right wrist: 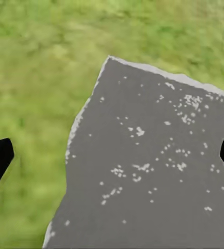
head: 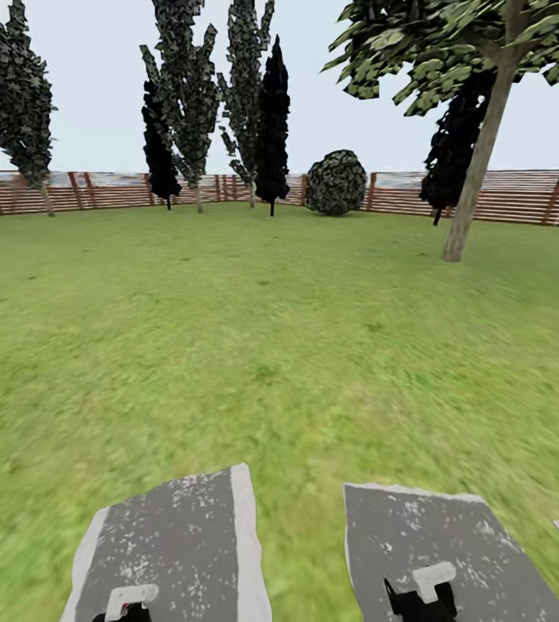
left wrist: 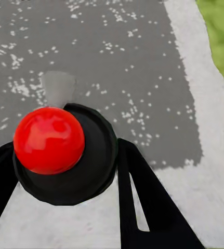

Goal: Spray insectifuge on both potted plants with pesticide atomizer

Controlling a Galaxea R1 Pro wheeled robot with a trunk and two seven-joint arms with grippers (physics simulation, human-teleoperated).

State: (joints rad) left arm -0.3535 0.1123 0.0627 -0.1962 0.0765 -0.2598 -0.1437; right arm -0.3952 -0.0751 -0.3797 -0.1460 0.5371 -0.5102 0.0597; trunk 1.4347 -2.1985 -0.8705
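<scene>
In the left wrist view, the pesticide atomizer (left wrist: pixel 65 161) appears as a round black body with a glossy red knob (left wrist: pixel 48 140) on top. My left gripper (left wrist: pixel 65 146) is shut on it, with a black finger pressed against each side. It hangs over a grey stepping stone (left wrist: pixel 117 62). My right gripper (right wrist: pixel 114 155) is open and holds nothing; its two dark fingertips are far apart above another stone (right wrist: pixel 153 171). Both grippers sit low at the near edge of the head view, the left gripper (head: pixel 129 603) and the right gripper (head: pixel 422 594). The potted plants are out of view.
Green garden lawn (head: pixel 279 328) stretches ahead to a slatted wooden fence (head: pixel 504 197). Tall dark trees (head: pixel 270 121), a round clipped bush (head: pixel 336 182) and a leafy tree with a leaning trunk (head: pixel 478 164) stand along it. Grey stepping stones (head: pixel 175 544) (head: pixel 435 527) lie just below me.
</scene>
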